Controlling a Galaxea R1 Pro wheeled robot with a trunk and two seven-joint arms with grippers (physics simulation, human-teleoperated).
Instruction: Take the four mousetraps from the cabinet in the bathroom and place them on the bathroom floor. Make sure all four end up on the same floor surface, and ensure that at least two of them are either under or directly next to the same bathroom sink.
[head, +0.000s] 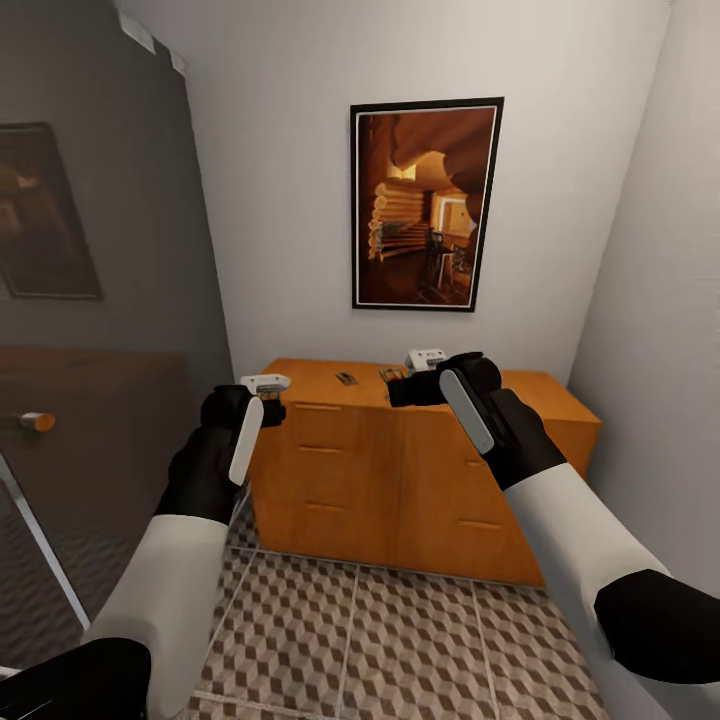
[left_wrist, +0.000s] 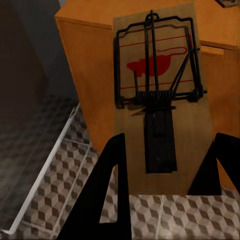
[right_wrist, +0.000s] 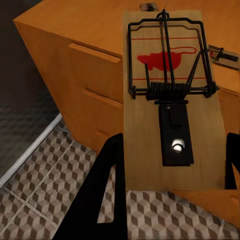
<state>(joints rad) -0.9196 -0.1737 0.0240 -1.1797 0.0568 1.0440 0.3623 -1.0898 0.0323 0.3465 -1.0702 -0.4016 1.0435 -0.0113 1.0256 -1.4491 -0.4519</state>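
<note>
left fingers (left_wrist: 165, 185): mousetrap (left_wrist: 157, 95) | right fingers (right_wrist: 170, 185): mousetrap (right_wrist: 167, 95) | cabinet (head: 420, 480): 2 traps (head: 347, 378)

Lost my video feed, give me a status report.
Left end effector shut on a mousetrap. Right end effector shut on a second mousetrap. Two more traps on the cabinet. Floor ahead unobstructed.

Four mousetraps are showing: one sitting between the left gripper's (left_wrist: 165, 190) fingers (left_wrist: 160, 100), one between the right gripper's (right_wrist: 170, 190) fingers (right_wrist: 167, 105), and two (head: 347, 378) (head: 390, 374) lying on the one cabinet (head: 420, 480) beyond them.
</note>
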